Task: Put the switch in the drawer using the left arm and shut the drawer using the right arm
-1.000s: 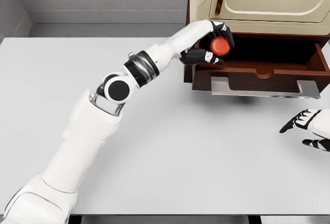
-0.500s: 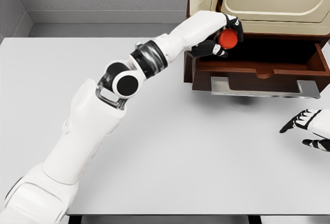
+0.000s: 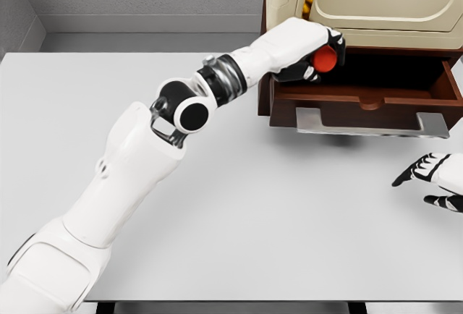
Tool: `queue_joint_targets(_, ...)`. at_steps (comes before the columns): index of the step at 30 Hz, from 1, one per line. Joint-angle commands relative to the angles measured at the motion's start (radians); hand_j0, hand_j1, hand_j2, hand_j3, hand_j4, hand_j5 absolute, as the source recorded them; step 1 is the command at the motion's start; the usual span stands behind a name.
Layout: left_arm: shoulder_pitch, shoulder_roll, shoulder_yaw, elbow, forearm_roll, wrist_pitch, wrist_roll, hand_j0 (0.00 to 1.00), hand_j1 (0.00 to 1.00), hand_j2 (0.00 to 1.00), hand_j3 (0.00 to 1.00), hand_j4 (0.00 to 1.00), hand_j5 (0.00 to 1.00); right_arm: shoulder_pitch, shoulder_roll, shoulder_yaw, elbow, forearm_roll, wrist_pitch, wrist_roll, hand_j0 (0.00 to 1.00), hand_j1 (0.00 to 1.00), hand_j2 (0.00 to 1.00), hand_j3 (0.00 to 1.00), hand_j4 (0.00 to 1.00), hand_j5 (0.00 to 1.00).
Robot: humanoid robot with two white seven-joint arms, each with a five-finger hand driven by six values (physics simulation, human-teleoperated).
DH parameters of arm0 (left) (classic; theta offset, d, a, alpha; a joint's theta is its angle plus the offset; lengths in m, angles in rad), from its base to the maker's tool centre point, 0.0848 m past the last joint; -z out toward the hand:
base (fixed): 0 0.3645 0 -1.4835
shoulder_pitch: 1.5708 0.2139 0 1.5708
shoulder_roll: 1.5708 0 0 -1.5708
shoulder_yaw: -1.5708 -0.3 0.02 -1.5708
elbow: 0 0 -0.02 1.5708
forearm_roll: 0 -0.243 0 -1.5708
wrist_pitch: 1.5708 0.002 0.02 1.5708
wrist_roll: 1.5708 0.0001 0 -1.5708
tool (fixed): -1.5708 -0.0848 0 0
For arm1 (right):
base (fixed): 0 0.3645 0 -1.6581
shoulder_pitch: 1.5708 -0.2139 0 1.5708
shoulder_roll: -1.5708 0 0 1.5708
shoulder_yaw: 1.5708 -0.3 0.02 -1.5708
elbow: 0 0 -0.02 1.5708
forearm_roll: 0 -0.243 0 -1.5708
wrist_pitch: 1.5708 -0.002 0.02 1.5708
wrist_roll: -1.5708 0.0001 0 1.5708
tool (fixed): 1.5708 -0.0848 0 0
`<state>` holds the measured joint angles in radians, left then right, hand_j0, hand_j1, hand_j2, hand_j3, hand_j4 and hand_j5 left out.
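1. The left robot hand [image 3: 312,57] is closed around the switch [image 3: 325,59], a round red object, and holds it over the left part of the open drawer [image 3: 365,97].
2. The drawer is dark brown wood, pulled out from a cream cabinet [image 3: 369,3], with a grey metal handle [image 3: 370,124] at its front.
3. The right robot hand [image 3: 432,181] rests on the white surface [image 3: 289,213] at the right edge, well apart from the drawer, with fingers relaxed and holding nothing.

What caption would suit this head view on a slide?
Left hand holds the red switch over the open drawer; right hand rests on the table.
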<state>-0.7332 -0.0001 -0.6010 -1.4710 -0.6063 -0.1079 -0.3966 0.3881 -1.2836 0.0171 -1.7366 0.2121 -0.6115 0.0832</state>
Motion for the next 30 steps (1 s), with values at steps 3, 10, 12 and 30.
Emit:
queue_joint_targets(3,0.000,0.000,-0.003,-0.018,-0.035,0.001,0.001,0.61,0.61,0.61,0.61,0.61,0.61,0.000,-0.002,0.000,-0.003,-0.007,0.001,0.000,0.69,0.69,0.69,0.69,0.69,0.69)
queue_joint_targets(10,0.002,0.000,-0.003,-0.032,-0.036,0.002,0.001,0.81,0.81,0.81,0.81,0.81,0.81,0.000,-0.002,0.000,-0.003,-0.007,0.001,0.000,0.69,0.69,0.69,0.69,0.69,0.69)
queue_joint_targets(12,0.002,0.000,-0.003,-0.032,-0.036,0.001,0.001,0.81,0.81,0.81,0.81,0.81,0.81,0.000,-0.003,0.000,-0.003,-0.007,0.001,0.000,0.69,0.69,0.69,0.69,0.69,0.69)
queue_joint_targets(30,0.018,0.000,-0.011,-0.242,0.017,-0.087,-0.002,1.00,1.00,1.00,1.00,1.00,1.00,-0.002,-0.003,0.000,0.009,-0.005,0.001,0.000,0.70,0.70,0.70,0.70,0.70,0.70)
